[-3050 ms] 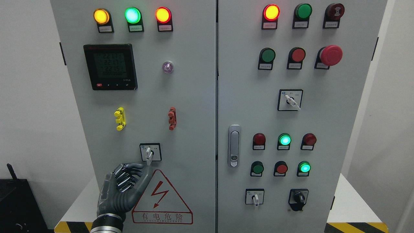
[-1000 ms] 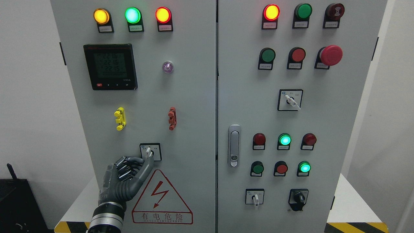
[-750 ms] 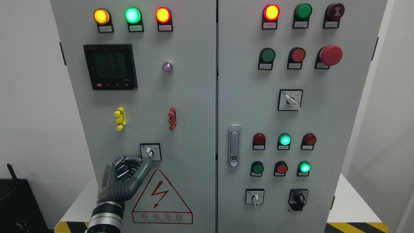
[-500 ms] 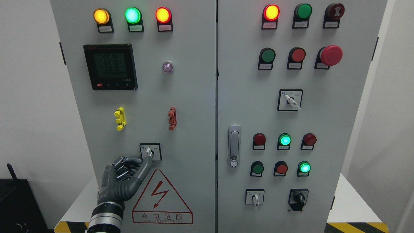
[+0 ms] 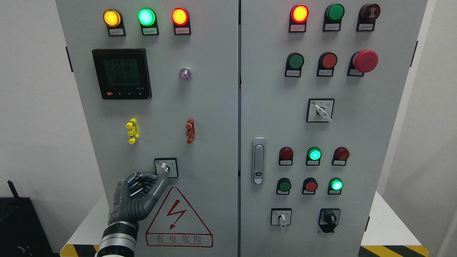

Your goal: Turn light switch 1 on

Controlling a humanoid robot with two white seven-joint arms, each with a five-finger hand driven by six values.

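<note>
Head view
Cabinet: a grey two-door cabinet [image 5: 214, 107] fills the frame, standing on a white counter [image 5: 383, 221] with yellow-black striped edging.
Switch: the task's switch [image 5: 165, 167] sits low on the left door, a small white lever in a black-framed square plate, just above the red warning triangle [image 5: 178, 219]. The lever tilts slightly left of upright.
Left robot hand: the dark robot hand [image 5: 137, 198] comes up from the lower left. Its four fingers are curled into the palm and hold nothing; the thumb [image 5: 160, 182] stretches up and right, its tip touching the lower end of the lever from below and to the left.
Right robot hand: not in view.
Left door, above the switch: a yellow clip [image 5: 132, 130] and a red clip [image 5: 190, 130] side by side, well apart; higher, a black meter [image 5: 122, 73] with a lit display and a small clear lamp [image 5: 185, 74]; along the top, amber, green and red lamps, all lit.
Right door: a lit red lamp [image 5: 299, 13] at top left, a red mushroom button [image 5: 365, 61], a selector [image 5: 320, 110] with its lever pointing down-right, a handle [image 5: 258, 160] at the door's left edge, and two lit green lamps among the lower buttons.
Lower left corner: a black box [image 5: 18, 225] beside the counter.
</note>
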